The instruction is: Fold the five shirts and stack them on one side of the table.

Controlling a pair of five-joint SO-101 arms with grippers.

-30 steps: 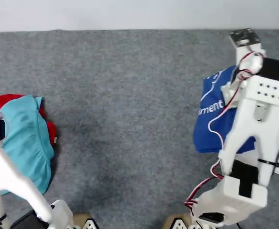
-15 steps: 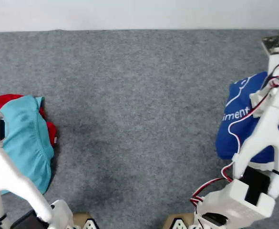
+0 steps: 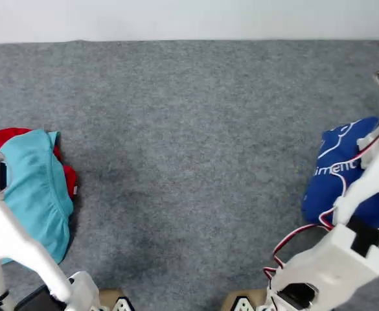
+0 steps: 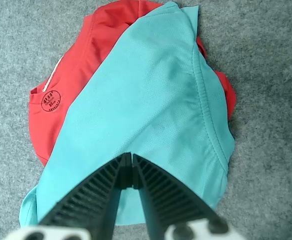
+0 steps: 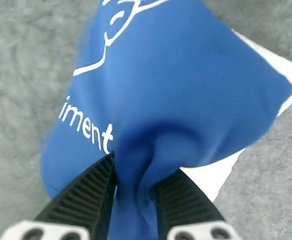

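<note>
Right gripper (image 5: 136,167) clamps a fold of the blue shirt (image 5: 185,85), bunched over white cloth (image 5: 209,178): stacking step, likely. Next: release, flatten. Left gripper (image 4: 132,161) closed, empty, over teal shirt (image 4: 150,100).

My right gripper (image 5: 136,172), clamped on a fold of the blue shirt (image 3: 337,188), dragged it sideways across the table (image 3: 176,129), from further in out to the right edge. My right arm (image 3: 344,253) swung outward with it, further toward the frame's right side.
</note>
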